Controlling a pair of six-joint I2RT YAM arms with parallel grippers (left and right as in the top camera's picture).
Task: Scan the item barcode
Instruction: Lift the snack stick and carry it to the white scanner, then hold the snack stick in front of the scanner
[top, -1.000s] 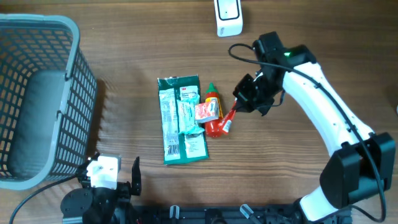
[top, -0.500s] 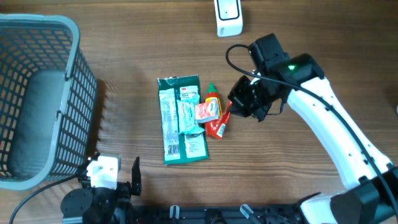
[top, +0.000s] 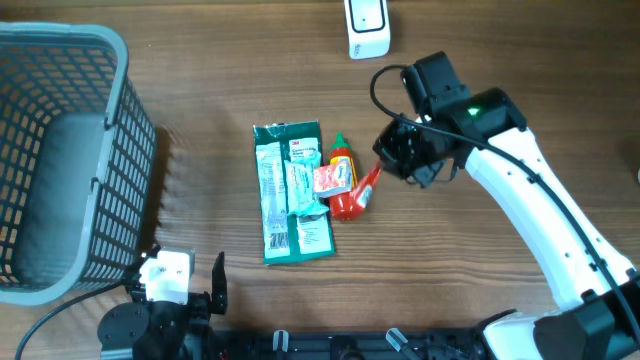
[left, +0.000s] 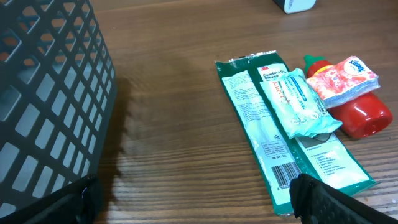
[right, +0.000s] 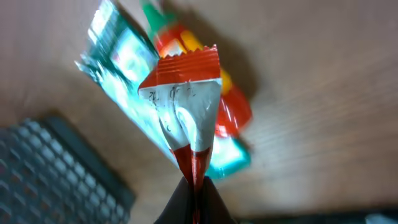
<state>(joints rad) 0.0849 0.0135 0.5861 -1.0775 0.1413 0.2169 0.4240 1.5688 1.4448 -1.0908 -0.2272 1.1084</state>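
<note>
Wood table, plastic hardware, shiny film packs.
Table (top: 200, 80) brown wood, visible grain, matt. Basket (top: 130, 150) grey plastic mesh, matt. Green pack (left: 249, 118) glossy crinkled film; pouch (left: 298, 102) on it same shiny film. Sachet (right: 183, 99) glossy red-white film, ridged crimped edge. Bottle (left: 364, 115) smooth glossy red plastic. Tissue pack (left: 345, 78) soft shiny wrap. Scanner (top: 367, 25) smooth white plastic. Right arm (top: 530, 200) glossy white shell, black matt joints.

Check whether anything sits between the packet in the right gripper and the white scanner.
Nothing visible does. The right gripper is shut on the red-and-white packet, and only bare table lies between it and the scanner. The arm's own cable loops nearby.
</note>
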